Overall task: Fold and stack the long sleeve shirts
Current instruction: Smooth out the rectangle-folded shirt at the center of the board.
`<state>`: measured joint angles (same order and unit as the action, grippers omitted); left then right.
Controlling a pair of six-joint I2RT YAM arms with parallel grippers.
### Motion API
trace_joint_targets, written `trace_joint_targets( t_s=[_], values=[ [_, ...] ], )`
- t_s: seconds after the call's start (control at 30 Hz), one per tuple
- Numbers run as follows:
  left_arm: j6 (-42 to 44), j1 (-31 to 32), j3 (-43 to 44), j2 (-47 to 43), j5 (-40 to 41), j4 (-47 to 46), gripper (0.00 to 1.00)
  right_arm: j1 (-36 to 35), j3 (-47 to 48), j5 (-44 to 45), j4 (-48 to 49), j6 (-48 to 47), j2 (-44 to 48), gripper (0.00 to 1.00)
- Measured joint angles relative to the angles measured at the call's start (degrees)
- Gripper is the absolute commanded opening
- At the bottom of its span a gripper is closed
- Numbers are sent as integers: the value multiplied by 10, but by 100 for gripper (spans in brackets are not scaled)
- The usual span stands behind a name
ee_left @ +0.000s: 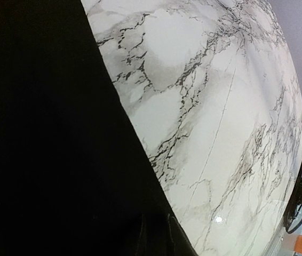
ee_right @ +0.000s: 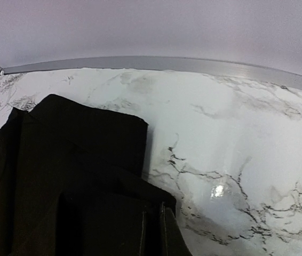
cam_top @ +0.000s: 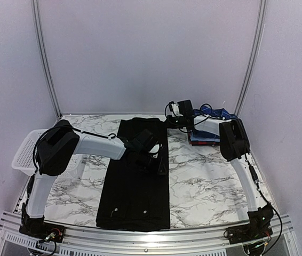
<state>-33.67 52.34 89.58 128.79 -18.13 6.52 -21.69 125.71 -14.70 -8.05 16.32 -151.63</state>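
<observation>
The plain black shirt (cam_top: 135,192) lies spread lengthwise on the marble table, with small white buttons near its front end. My left gripper (cam_top: 153,157) is low on the shirt's right edge at mid-length. In the left wrist view (ee_left: 164,234) its jaws stand closed on that black edge (ee_left: 44,133). My right gripper (cam_top: 171,121) is at the shirt's far right corner. In the right wrist view (ee_right: 152,229) its jaws are almost shut over the black cloth (ee_right: 76,149). Folded blue and red shirts (cam_top: 204,137) are stacked at the back right.
A white mesh basket (cam_top: 23,154) stands at the table's left edge, beside the left arm. The back wall and metal frame rail (ee_right: 156,63) run just behind the shirt's far end. Bare marble (cam_top: 209,181) lies to the right of the shirt.
</observation>
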Motion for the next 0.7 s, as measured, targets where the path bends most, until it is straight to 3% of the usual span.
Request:
trace_joint_targets(
  t_s=[0.13, 0.37, 0.47, 0.7],
  values=[
    [0, 0, 3, 2, -3, -2, 16, 11, 10, -5, 3, -1, -14, 15],
    [0, 0, 3, 3, -4, -2, 16, 25, 47, -24, 5, 6, -23, 38],
    [0, 0, 3, 3, -4, -2, 16, 26, 37, -30, 6, 8, -17, 37],
    [0, 0, 3, 3, -4, -3, 16, 26, -86, -33, 7, 26, 48, 32]
  ],
)
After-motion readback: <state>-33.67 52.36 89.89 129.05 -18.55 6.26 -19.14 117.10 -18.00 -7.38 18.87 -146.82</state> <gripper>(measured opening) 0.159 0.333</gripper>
